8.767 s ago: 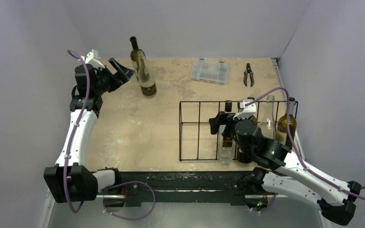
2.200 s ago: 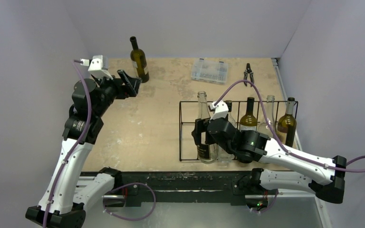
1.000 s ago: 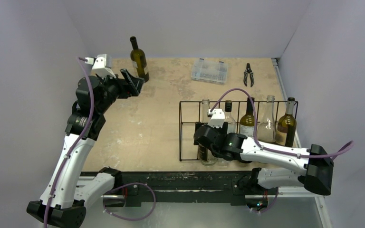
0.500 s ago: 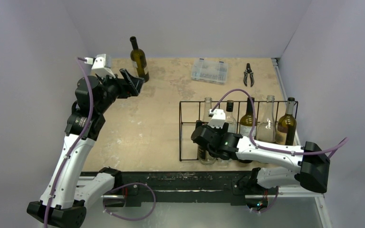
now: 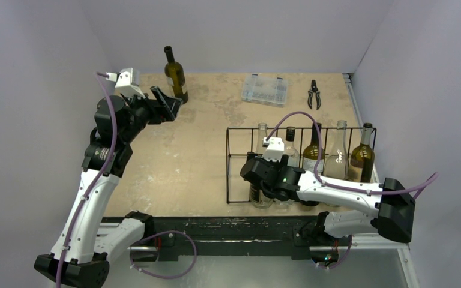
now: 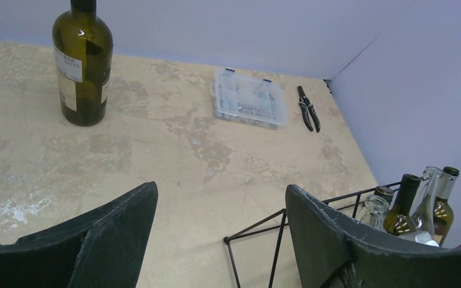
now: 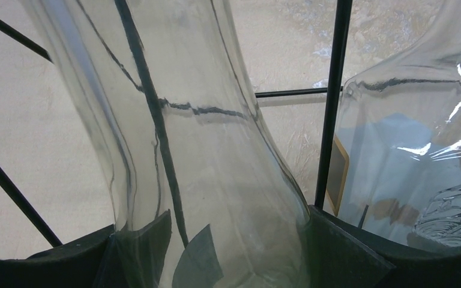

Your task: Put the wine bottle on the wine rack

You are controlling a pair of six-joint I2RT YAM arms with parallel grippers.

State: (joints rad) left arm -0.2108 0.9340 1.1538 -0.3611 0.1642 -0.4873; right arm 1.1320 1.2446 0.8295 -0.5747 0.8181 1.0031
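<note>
A clear wine bottle (image 5: 262, 135) stands upright in the second slot from the left of the black wire wine rack (image 5: 238, 157). My right gripper (image 5: 257, 183) is shut on its lower body. In the right wrist view the clear bottle (image 7: 216, 150) fills the space between both fingers (image 7: 138, 246) of the gripper (image 7: 228, 255). My left gripper (image 5: 169, 108) is open and empty, just in front of a dark green wine bottle (image 5: 177, 81) at the back left. That bottle (image 6: 84, 66) stands upright beyond the open left gripper (image 6: 219, 228).
Several other bottles fill the rack's right slots (image 5: 340, 153); its leftmost slot is free. One clear bottle (image 7: 408, 168) stands right beside the held one, behind a rack bar (image 7: 330, 120). A clear compartment box (image 5: 265, 90) and pliers (image 5: 314, 95) lie at the back.
The clear bottle that stood by the dark one at the back left is now in the rack, held by my right gripper. In the last second it hardly moved. Earlier, the left arm moved up and sideways.
</note>
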